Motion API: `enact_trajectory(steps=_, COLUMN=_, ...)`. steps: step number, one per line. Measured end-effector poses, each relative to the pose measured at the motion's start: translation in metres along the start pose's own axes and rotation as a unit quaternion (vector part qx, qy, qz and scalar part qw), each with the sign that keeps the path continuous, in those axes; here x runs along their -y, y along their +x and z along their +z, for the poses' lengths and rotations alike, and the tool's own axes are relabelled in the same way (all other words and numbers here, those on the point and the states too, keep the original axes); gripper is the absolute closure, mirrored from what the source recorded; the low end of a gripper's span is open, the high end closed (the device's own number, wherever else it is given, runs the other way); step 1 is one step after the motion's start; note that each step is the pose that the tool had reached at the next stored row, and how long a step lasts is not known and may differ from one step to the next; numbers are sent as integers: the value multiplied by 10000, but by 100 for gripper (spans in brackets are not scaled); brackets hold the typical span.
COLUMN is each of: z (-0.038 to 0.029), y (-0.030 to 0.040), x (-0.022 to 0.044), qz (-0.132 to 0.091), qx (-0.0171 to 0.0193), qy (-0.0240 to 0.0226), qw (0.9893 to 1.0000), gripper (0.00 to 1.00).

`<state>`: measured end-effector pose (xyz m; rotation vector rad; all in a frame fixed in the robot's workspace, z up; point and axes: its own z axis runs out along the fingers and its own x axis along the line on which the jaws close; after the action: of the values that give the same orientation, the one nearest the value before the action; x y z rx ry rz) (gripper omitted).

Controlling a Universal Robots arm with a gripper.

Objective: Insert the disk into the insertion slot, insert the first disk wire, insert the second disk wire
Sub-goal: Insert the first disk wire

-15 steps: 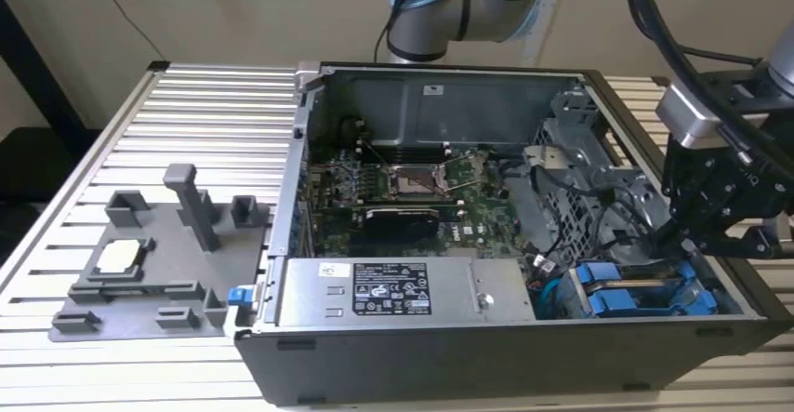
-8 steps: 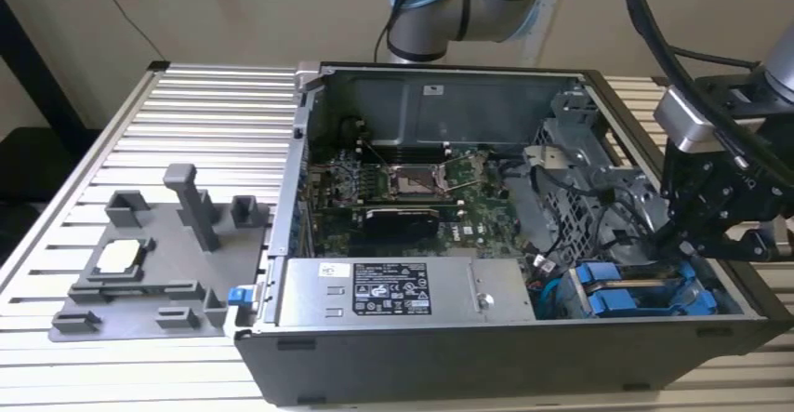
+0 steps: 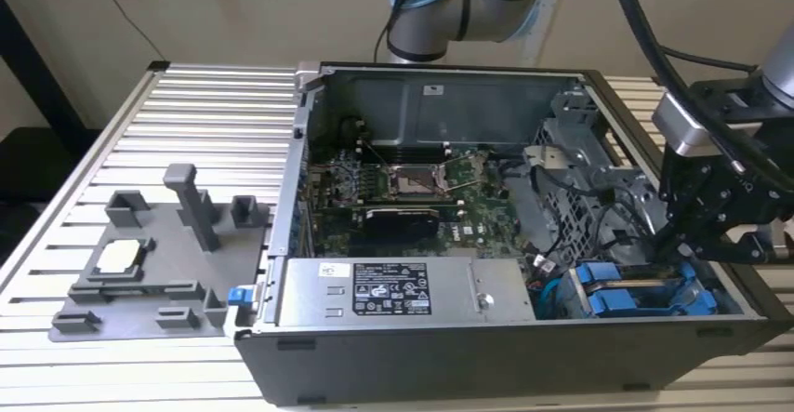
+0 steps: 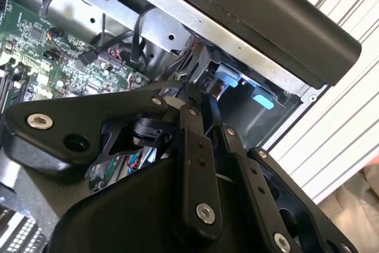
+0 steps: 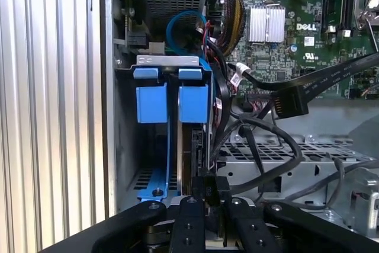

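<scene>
since the disk sits seated in its bay slot, you're on a wire step: gripper pinched on a black wire plug at its edge; seating likely needs square alignment.

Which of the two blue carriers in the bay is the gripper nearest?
The carrier beside the black cables; the gripper is at its end. The other carrier hugs the case wall.
</scene>
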<state>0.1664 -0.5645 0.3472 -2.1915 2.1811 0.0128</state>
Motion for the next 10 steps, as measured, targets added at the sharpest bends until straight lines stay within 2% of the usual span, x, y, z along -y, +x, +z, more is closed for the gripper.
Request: enact_trajectory(steps=10, z=16, y=35, x=0, qz=0, qx=0, qy=0, qw=10000, gripper=81)
